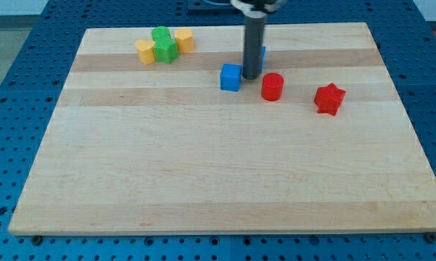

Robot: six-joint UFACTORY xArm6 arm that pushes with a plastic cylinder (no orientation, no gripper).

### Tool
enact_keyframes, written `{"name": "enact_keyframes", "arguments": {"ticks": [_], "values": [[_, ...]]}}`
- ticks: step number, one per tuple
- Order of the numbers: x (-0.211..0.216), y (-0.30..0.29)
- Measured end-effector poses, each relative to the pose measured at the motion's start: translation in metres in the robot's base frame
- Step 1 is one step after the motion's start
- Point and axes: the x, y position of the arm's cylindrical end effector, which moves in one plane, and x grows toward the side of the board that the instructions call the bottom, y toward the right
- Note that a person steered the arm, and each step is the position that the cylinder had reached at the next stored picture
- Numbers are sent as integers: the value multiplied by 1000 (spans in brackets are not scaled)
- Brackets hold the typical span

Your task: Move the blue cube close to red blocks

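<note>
The blue cube lies on the wooden board in the upper middle. My tip stands just to its right, between it and the red cylinder. A red star-shaped block lies further right. A second blue block shows partly behind the rod, most of it hidden.
At the view's top left sits a cluster: a yellow block, a green block, another green block behind it, and a yellow cylinder. The board rests on a blue perforated table.
</note>
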Motion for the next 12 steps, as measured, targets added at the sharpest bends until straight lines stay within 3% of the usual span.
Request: {"name": "enact_keyframes", "arguments": {"ticks": [2,3,4,6,7,8,9,10,11,12], "values": [[-16,-38],[-26,-105],[10,-116],[38,9],[45,21],[32,-22],[1,-27],[-3,28],[36,79],[47,74]]}}
